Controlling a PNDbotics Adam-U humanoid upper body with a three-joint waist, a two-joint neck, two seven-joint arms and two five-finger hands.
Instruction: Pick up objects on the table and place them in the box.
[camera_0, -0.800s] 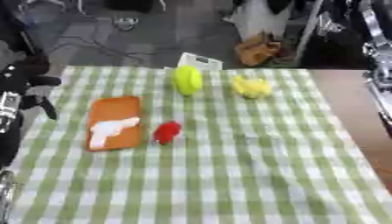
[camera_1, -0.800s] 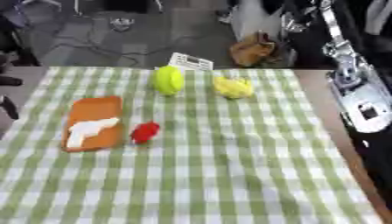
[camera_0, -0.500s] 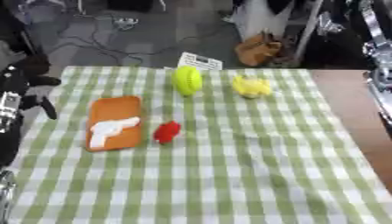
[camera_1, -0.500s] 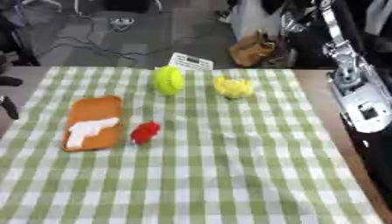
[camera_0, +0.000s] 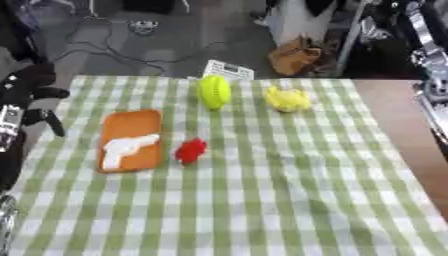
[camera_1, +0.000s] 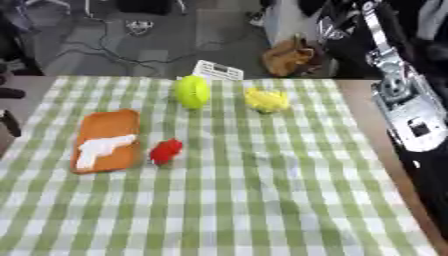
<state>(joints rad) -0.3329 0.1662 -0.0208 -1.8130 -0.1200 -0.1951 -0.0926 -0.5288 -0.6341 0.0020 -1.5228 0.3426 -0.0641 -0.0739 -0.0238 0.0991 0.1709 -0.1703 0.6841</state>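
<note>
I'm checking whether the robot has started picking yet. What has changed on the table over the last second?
Nothing visibly changed. The orange tray with the white toy on it, the red thing, the green ball and the yellow toy lie where they were, untouched, and the left hand stays beside the table's left edge.

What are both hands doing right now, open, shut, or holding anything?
Left hand: at the table's left edge, holding nothing; its fingers are open.
Right hand: raised at the right, open, holding nothing.
</note>
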